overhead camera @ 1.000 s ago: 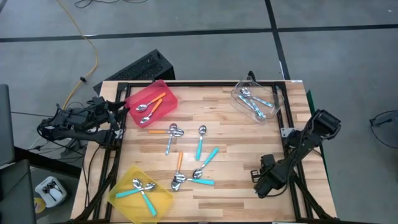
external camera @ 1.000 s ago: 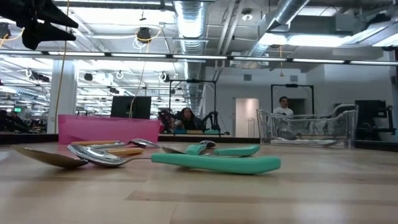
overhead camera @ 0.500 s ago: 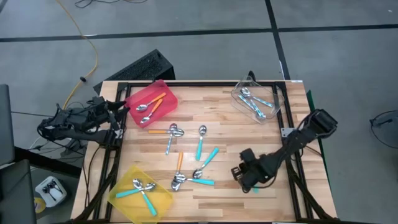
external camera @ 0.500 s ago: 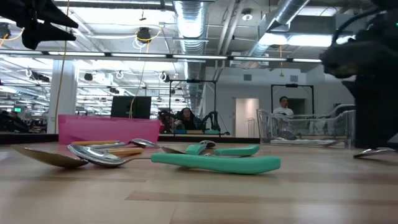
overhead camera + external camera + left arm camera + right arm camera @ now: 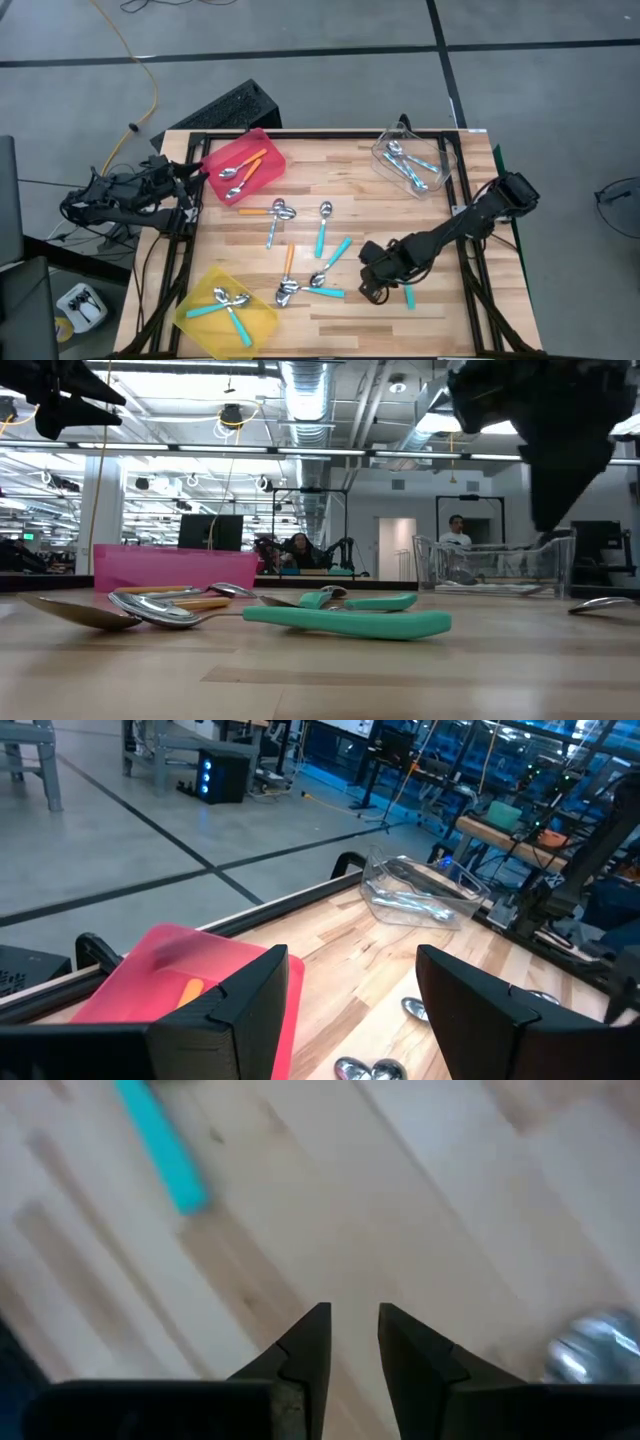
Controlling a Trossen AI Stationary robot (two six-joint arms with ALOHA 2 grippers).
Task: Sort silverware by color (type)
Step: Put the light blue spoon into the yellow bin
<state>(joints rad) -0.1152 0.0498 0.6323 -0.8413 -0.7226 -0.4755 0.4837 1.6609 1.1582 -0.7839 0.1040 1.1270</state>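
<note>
"Starting from the left, what was that side doing?"

"Nothing. The left hand [image 5: 188, 186] waited off the counter's [image 5: 360, 185] left edge beside the red bin [image 5: 262, 137], fingers half open, gripping nothing. The red bin held orange-handled spoons, and the yellow bin [image 5: 200, 288] at the near-left corner held teal ones."

"And the middle?"

"The loose spoons [image 5: 322, 230] lay scattered mid-counter, a mix of orange, light blue and teal handles, with a small tangle [image 5: 300, 288] of them toward the near edge. Only one, a teal-handled spoon at the right, had shifted in that last second."

"So what else changed?"

"The right arm. A second before, it hung at the counter's right edge; it then swept inward, and the right hand [image 5: 368, 285] finished low over the wood just right of that tangle. Its fingers had drawn closer together but were still released, a narrow gap with only bare boards showing between them."

"Anything nearby?"

"One teal-handled spoon [image 5: 408, 297] lay just beside the arm, on its right. The clear bin [image 5: 447, 150] at the far-right corner kept its light-blue spoons."

"Meaning?"

"I judged it was moving clear of that teal-handled spoon. The sorting looked roughly half done."
</note>
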